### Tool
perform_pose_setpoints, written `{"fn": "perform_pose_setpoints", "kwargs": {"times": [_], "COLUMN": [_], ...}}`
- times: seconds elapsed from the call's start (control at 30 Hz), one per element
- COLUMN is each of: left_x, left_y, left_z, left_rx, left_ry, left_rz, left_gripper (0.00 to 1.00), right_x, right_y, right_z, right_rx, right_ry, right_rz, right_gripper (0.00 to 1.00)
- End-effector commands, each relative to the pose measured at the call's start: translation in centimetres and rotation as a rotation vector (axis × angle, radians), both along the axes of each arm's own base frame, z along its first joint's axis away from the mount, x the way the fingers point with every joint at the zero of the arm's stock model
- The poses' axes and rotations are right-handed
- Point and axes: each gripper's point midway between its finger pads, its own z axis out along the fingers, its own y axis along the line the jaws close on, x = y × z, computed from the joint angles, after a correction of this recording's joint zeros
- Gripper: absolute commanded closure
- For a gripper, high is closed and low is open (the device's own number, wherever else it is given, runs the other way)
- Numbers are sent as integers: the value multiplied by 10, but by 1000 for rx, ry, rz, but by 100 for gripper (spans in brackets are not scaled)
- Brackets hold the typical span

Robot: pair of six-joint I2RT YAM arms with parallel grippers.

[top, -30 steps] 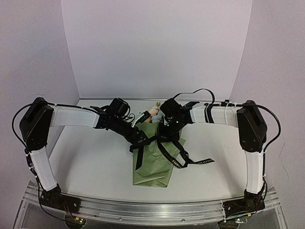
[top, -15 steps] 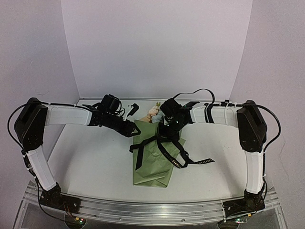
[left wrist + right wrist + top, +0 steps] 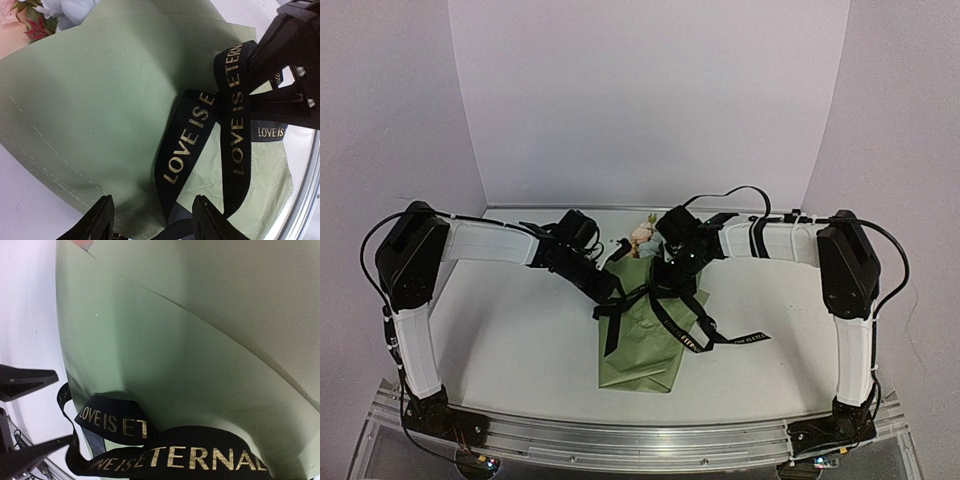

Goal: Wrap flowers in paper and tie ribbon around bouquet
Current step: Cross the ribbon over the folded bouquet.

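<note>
At the middle of the table (image 3: 510, 340) the left tool (image 3: 608, 290) is back over the bouquet (image 3: 645, 345). Half a second ago it was drawn off toward the bouquet's far-left corner, and a second ago it stood about where it stands now. The right tool (image 3: 667, 283), the bouquet and the ribbon (image 3: 730, 338) lie as they did in both earlier views.

There is one bouquet: a single cone of olive-green paper (image 3: 90, 100) with one small bunch of flowers (image 3: 642, 233), peach-pink and pale blue, showing at its end toward the far edge. Its folded end points at the near edge. There is one ribbon, black with gold lettering. It crosses the cone about halfway along, one tail hanging over the left side and a longer one trailing out toward the right edge. Two arms reach in, one tool each.

The left tool's jaws stand partly apart, straddling the paper's edge with a strand of ribbon between the fingertips (image 3: 102, 222) — nothing is pinched. The right tool is closed, and a ribbon strand runs up into its tip.

From above, the two tools meet over the cone and hide where the ribbon crosses. The right wrist view shows only paper, ribbon and the left tool's open fingers at its left edge. A black cable (image 3: 740, 190) loops above the right arm, and an aluminium rail (image 3: 640, 440) runs along the near edge.
</note>
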Motion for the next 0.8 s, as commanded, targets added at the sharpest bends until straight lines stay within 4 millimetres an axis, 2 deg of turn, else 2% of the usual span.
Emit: {"fn": "perform_pose_setpoints", "kwargs": {"times": [0.0,0.23,0.5,0.57,0.67,0.77], "left_x": [6,10,8,7,8,13], "left_y": [-11,-17,-24,-25,-26,-22], "left_z": [11,2,-2,-2,-2,0], "left_rx": [1,38,53,50,45,46], "left_ry": [-49,-57,-61,-63,-71,-99], "left_rz": [-22,-13,-20,-19,-1,35], "left_gripper": [44,45,57,62,78,89], "right_x": [8,7,4,4,2,-1], "right_y": [4,4,2,1,-1,-1], "right_z": [29,30,35,36,38,42], "right_rx": [43,44,46,47,49,57], "right_ry": [-65,-64,-72,-75,-76,-76], "right_rz": [3,4,16,17,22,28], "right_gripper": [100,100,100,100,99,93]}}
